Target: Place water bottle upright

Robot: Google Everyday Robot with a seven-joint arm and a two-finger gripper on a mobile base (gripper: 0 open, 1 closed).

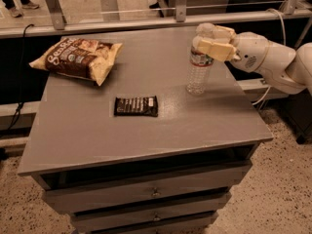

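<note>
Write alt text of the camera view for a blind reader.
A water bottle stands upright on a grey table, with the robot's pincer at its neck, reaching in from the picture's right. A chip bag lies back left, a dark snack bar mid-table.

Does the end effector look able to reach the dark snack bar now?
Probably yes: the end effector is at the neck of the water bottle, though the bottle stands between it and the snack bar.

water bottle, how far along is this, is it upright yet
Looks done: the water bottle stands upright, base on the grey table. In hand: the gripper sits at its cap and neck; whether it grips I cannot tell. Left, probably: back away without tipping it.
</note>
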